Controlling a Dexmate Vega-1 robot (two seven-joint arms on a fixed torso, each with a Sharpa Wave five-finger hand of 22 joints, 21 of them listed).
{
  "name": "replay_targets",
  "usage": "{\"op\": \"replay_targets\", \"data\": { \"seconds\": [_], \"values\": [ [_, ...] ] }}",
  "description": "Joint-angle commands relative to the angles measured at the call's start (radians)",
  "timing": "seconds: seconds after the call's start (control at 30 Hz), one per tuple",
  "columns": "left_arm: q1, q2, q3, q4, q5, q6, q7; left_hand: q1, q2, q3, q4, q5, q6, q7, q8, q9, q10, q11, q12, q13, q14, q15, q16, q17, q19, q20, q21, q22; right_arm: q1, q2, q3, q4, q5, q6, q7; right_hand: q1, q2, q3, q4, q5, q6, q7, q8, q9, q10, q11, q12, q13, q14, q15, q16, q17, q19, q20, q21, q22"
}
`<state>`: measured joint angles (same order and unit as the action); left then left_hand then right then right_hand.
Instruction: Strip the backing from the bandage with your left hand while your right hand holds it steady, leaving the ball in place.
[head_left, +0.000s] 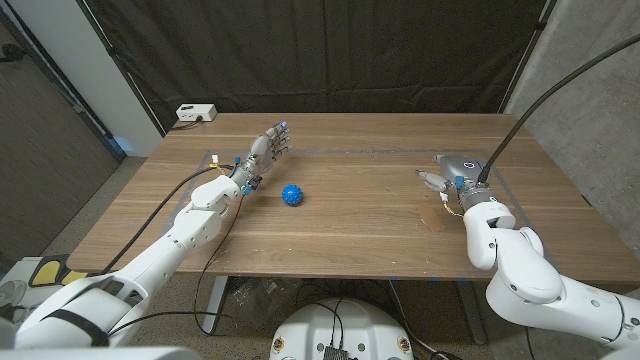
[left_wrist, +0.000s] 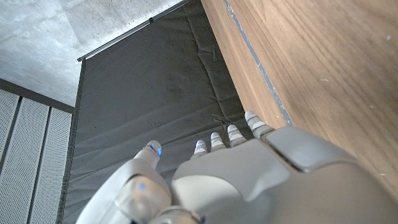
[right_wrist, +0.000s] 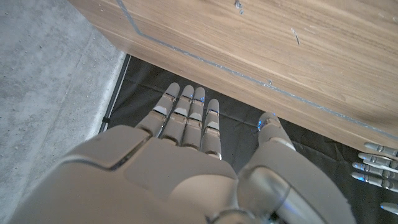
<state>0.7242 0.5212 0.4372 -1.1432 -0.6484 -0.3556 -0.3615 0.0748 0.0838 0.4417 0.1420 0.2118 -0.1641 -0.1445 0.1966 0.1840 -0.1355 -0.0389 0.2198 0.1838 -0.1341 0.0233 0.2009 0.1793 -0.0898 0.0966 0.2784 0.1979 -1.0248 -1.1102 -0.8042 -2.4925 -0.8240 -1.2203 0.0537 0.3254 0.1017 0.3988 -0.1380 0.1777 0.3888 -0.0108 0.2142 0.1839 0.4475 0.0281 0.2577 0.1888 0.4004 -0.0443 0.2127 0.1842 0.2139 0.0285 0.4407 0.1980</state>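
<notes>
Wooden bench (head_left: 360, 215) with a small blue ball (head_left: 292, 195) left of its centre. The bandage: a small pale strip (head_left: 437, 219) lies on the bench toward the right side, just in front of the right robot hand; too small to tell its backing.

Left robot hand (head_left: 265, 152) is raised over the far left part of the bench, behind and left of the ball, apart from it. Fingers are spread and extended, holding nothing. Left wrist view shows the back of this hand (left_wrist: 249, 180) with fingertips (left_wrist: 251, 118) apart, reaching out beside the bench edge against a dark curtain (left_wrist: 155, 81).

Right robot hand (head_left: 452, 170) sits near the right edge of the bench, fingers pointing toward the middle, side by side, nothing in them. Right wrist view shows its back (right_wrist: 180, 168) with fingers (right_wrist: 186, 112) straight and side by side, thumb apart, empty.

A white box (head_left: 194, 113) sits at the far left corner.
</notes>
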Motion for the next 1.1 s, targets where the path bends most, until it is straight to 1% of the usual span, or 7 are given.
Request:
{"op": "replay_targets", "data": {
  "seconds": [0.03,0.27,0.5,0.57,0.67,0.8,1.1],
  "values": [
    [-0.006,-0.001,0.005,0.000,0.003,0.002,-0.002,0.004,0.007,-0.004,-0.001,0.003,0.003,0.002,0.002,0.002,0.004,-0.002,-0.004,0.003,0.002,-0.002,-0.005,0.004,0.003,0.006,0.003,0.002,0.066,0.017,-0.088,0.012,-0.104,-0.071,0.152,0.015,-0.005,0.003,-0.001,-0.001,0.001,-0.002,-0.001,0.004,-0.005,0.000,-0.006,0.003,0.002,-0.018,-0.001,0.003,0.001,0.001,0.002,0.002],
    [-0.017,-0.006,0.009,0.011,0.005,0.002,-0.010,0.005,0.007,-0.004,-0.001,0.003,0.005,0.003,0.002,0.002,0.005,-0.003,-0.005,0.004,0.004,-0.004,-0.005,0.004,0.002,0.005,0.002,0.002,0.129,0.020,-0.157,0.028,-0.196,-0.114,0.309,0.020,-0.002,0.004,-0.002,0.000,0.008,-0.002,0.000,0.004,0.007,-0.001,-0.003,0.003,0.012,-0.020,0.002,0.004,0.006,-0.002,0.004,0.002],
    [-0.021,-0.009,0.010,0.017,0.004,0.002,-0.015,0.006,0.007,-0.004,-0.001,0.003,0.005,0.004,0.001,0.002,0.005,-0.003,-0.006,0.004,0.003,-0.002,-0.007,0.004,0.003,0.006,0.001,0.002,0.147,0.037,-0.175,0.048,-0.266,-0.121,0.421,0.021,0.004,0.006,0.000,0.000,0.011,-0.002,-0.001,0.005,0.011,0.000,-0.003,0.003,0.014,-0.020,0.000,0.004,0.010,-0.002,0.005,0.003],
    [-0.020,-0.007,0.011,0.016,0.005,0.003,-0.015,0.006,0.008,-0.004,-0.001,0.003,0.005,0.005,0.001,0.002,0.004,-0.004,-0.006,0.004,0.003,-0.002,-0.007,0.004,0.003,0.006,0.001,0.002,0.155,0.045,-0.177,0.057,-0.284,-0.122,0.464,0.020,0.005,0.006,0.001,0.000,0.013,-0.002,-0.001,0.005,0.013,0.002,-0.003,0.003,0.016,-0.020,0.001,0.005,0.012,-0.002,0.006,0.003],
    [-0.019,-0.006,0.010,0.015,0.005,0.003,-0.014,0.006,0.008,-0.004,-0.002,0.003,0.005,0.003,0.001,0.002,0.004,-0.004,-0.007,0.004,0.002,-0.002,-0.008,0.004,0.003,0.006,0.001,0.002,0.177,0.056,-0.190,0.078,-0.335,-0.116,0.556,0.018,0.009,0.005,0.005,0.000,0.012,-0.003,-0.002,0.005,0.014,0.005,-0.003,0.003,0.016,-0.019,0.001,0.006,0.012,-0.005,0.006,0.003],
    [-0.018,-0.004,0.009,0.012,0.004,0.006,-0.012,0.007,0.008,-0.004,-0.002,0.003,0.005,0.003,0.001,0.002,0.004,-0.003,-0.007,0.004,0.003,-0.002,-0.008,0.004,0.003,0.006,0.001,0.002,0.165,0.079,-0.168,0.101,-0.371,-0.100,0.610,0.014,0.011,0.004,0.009,-0.001,0.010,-0.002,-0.003,0.005,0.012,0.001,-0.005,0.003,0.015,-0.019,0.000,0.008,0.013,-0.006,0.007,0.003],
    [-0.019,-0.004,0.009,0.014,0.004,0.008,-0.012,0.009,0.008,-0.004,-0.003,0.003,0.006,0.004,0.000,0.003,0.003,-0.002,-0.009,0.004,0.002,-0.004,-0.010,0.004,0.003,0.005,0.000,0.002,0.118,0.133,-0.097,0.148,-0.433,-0.047,0.707,0.008,0.011,0.001,0.014,-0.002,0.022,-0.002,-0.001,0.005,0.026,0.007,-0.002,0.003,0.027,-0.017,0.002,0.008,0.020,-0.010,0.010,0.003]
  ]
}}
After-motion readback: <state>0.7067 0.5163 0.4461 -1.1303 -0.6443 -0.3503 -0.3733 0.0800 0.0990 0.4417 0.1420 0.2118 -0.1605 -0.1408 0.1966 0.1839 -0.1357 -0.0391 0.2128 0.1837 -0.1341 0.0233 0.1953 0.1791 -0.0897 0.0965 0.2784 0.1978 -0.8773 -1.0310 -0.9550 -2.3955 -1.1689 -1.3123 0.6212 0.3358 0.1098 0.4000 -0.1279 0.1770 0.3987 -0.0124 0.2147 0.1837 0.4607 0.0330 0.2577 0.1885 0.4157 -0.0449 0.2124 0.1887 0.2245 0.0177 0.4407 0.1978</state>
